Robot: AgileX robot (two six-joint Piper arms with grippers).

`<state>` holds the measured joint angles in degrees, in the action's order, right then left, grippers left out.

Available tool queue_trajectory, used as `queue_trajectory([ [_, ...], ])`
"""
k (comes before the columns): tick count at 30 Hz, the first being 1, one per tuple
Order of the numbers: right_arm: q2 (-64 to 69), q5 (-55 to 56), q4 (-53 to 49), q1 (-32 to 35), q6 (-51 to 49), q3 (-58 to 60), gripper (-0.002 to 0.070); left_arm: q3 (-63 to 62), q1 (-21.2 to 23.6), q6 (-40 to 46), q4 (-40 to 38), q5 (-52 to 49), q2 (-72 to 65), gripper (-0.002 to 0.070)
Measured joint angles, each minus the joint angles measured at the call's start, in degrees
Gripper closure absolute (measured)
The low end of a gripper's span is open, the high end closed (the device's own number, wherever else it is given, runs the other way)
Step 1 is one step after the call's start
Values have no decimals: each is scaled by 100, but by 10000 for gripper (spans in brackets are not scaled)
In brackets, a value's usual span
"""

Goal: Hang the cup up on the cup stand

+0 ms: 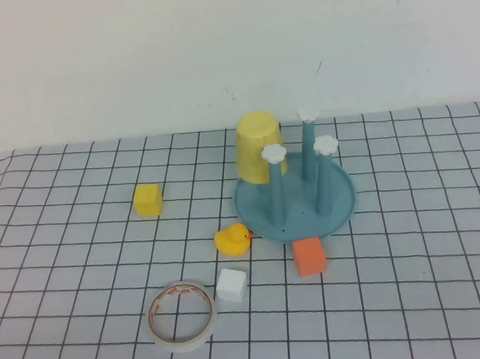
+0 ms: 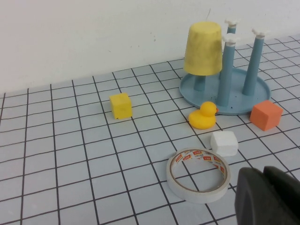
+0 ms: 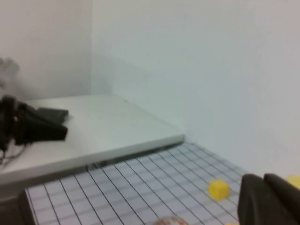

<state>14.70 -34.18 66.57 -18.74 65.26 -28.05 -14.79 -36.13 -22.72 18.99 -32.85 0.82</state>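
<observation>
The yellow cup (image 1: 259, 147) sits upside down over one post of the teal-blue cup stand (image 1: 343, 208), at the back of the table. The stand's other three posts rise free, each with a white flower cap. The left wrist view shows the cup (image 2: 203, 47) covering its post above the stand's base (image 2: 239, 105). My left gripper (image 2: 263, 169) is shut and empty, well above the table near the tape roll, well short of the stand. My right gripper (image 3: 263, 177) is shut and empty too, away from the stand. Neither gripper shows in the high view.
A yellow cube (image 1: 148, 199) lies left of the stand. A yellow rubber duck (image 1: 233, 240) and an orange cube (image 1: 309, 256) sit just in front of it. Nearer the front are a white cube (image 1: 231, 284) and a tape roll (image 1: 181, 315). A white wall stands behind.
</observation>
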Motion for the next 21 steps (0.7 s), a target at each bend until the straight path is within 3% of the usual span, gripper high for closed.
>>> queue_trajectory([
  [12, -300, 2219, -180, 0, 975, 1008, 670, 0, 0, 0, 0, 0, 0, 676],
  [17, -300, 2325, 60, 0, 1023, 1099, 670, 0, 0, 0, 0, 0, 0, 677],
  [19, -323, 2335, -251, 23, 634, 1254, 671, 0, 0, 0, 0, 0, 0, 677],
  [21, -406, 2294, -1165, 158, -510, 1438, 673, 0, 0, 0, 0, 0, 0, 677],
])
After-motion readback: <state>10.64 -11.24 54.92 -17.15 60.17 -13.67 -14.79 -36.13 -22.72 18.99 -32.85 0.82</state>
